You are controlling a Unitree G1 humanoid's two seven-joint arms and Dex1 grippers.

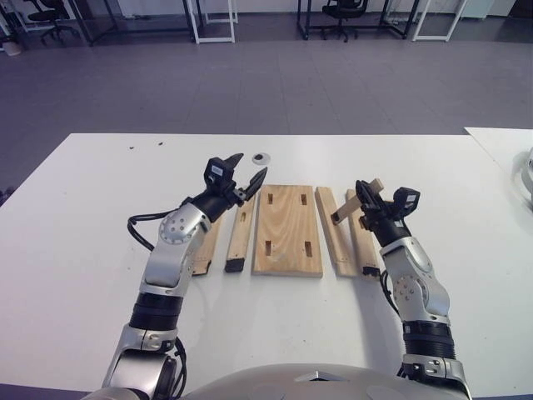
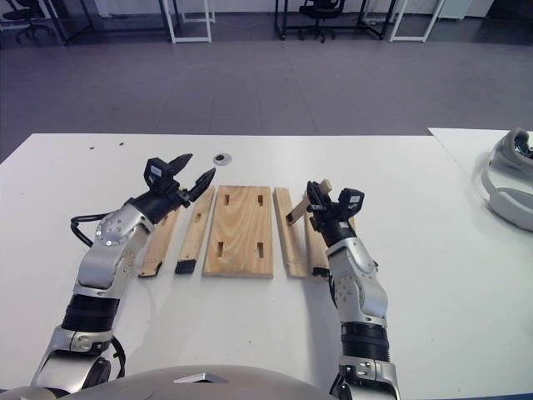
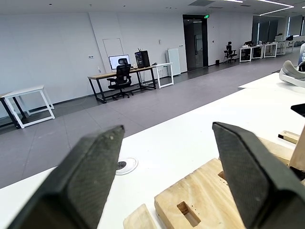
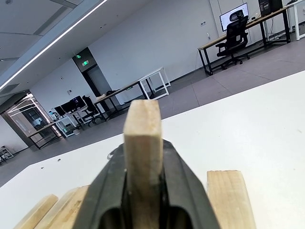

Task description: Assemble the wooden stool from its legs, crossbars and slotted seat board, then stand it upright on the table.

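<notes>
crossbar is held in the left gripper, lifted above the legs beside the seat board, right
No. The crossbar is held in the right gripper, not the left gripper, which is open and empty. It is lifted above the legs beside the seat board, as the left eye view shows.

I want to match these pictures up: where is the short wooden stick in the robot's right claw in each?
Left eye view: the stick is right of centre, tilted, in the right gripper.
Right eye view: just right of centre.
Left wrist view: probably the pale sliver at the picture's edge.
Right wrist view: mid-picture, clamped in the gripper.
Landmark: the round grey cap, in both eye views and the left wrist view.
</notes>
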